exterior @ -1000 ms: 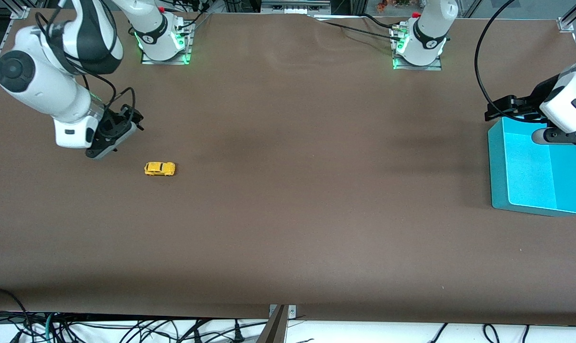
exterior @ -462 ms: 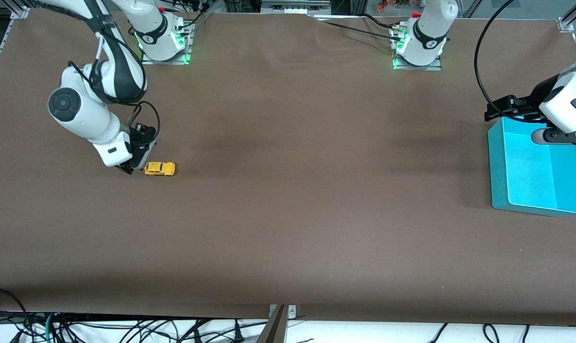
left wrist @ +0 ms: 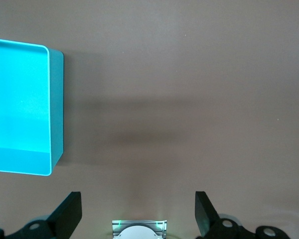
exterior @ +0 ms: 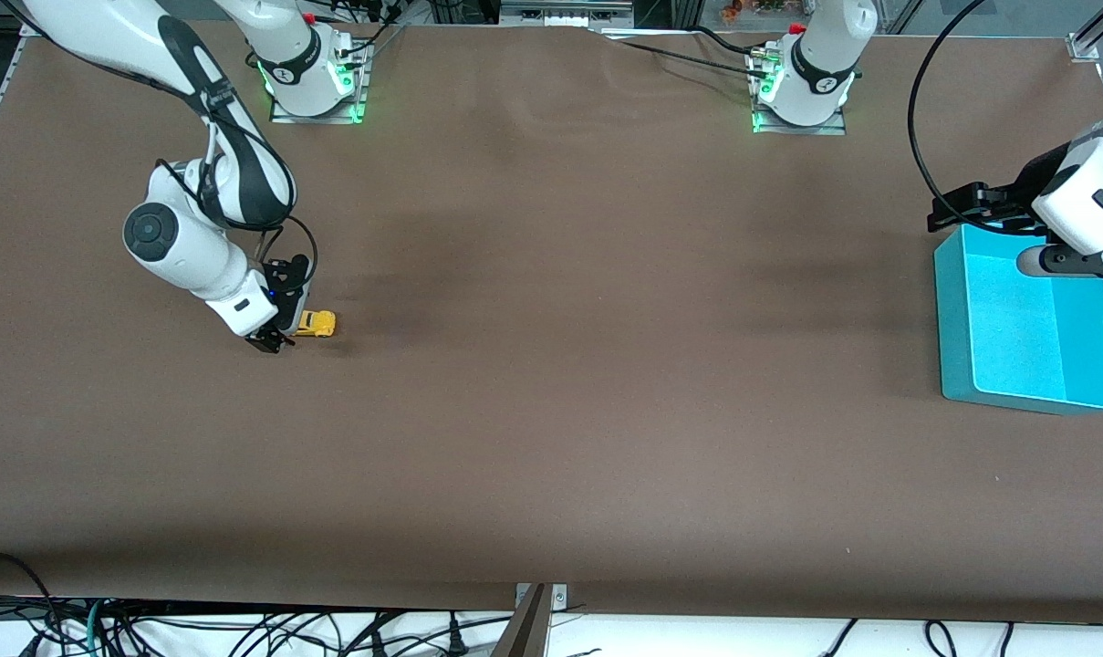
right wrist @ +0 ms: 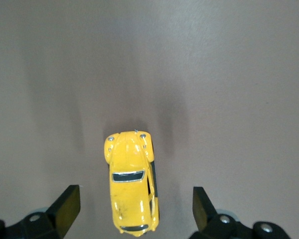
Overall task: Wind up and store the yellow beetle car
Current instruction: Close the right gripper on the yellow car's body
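Left wrist view: you're looking straight down on the brown table (left wrist: pixel 199 74). The left gripper (left wrist: pixel 138 216) has its two dark fingertips (left wrist: pixel 70 214) spread wide, nothing between them, just bare table under the gap. A turquoise bin (left wrist: pixel 57 109) sits on the table off to one side of the gripper, partly cut off by the frame edge. A soft shadow band crosses the tabletop beside the bin.

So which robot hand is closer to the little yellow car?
The right one. The right gripper is down at the yellow beetle car, open, a finger on each side. The left gripper waits, open, by the blue bin at the table's other end.
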Controlling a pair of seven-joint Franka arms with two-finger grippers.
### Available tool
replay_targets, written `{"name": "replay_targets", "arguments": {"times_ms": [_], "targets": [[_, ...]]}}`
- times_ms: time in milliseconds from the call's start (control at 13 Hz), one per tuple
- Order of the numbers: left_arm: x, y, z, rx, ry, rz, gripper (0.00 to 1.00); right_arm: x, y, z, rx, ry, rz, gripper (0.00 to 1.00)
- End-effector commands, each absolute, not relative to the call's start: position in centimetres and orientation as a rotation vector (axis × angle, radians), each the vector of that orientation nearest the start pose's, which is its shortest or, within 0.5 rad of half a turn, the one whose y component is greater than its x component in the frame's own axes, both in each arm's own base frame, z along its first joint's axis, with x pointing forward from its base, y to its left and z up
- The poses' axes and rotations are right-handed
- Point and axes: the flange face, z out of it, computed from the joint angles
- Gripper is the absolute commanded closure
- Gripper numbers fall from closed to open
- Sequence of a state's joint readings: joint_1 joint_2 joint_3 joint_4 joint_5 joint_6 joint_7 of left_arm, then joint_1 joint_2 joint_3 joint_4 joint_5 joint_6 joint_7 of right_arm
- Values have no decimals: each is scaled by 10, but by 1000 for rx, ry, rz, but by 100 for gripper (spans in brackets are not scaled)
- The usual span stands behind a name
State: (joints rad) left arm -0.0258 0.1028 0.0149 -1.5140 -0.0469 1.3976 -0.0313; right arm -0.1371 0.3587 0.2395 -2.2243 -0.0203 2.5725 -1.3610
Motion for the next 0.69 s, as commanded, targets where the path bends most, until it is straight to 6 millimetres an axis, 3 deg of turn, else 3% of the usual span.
{"name": "replay_targets", "arguments": {"times_ms": [0,308,462,615], "targets": [[566,-10,582,-3167,2,335,0,546,52,210,-2254,-2110,-78,14],[566,-10,582,-3167,2,335,0,543,53,206,-2247,-2108,-66,58],[566,-10,582,-3167,2,335,0,542,53,202,-2241,-2107,-58,72],[566,-10,582,-3167,2,335,0,542,53,200,-2236,-2112,-59,79]]}}
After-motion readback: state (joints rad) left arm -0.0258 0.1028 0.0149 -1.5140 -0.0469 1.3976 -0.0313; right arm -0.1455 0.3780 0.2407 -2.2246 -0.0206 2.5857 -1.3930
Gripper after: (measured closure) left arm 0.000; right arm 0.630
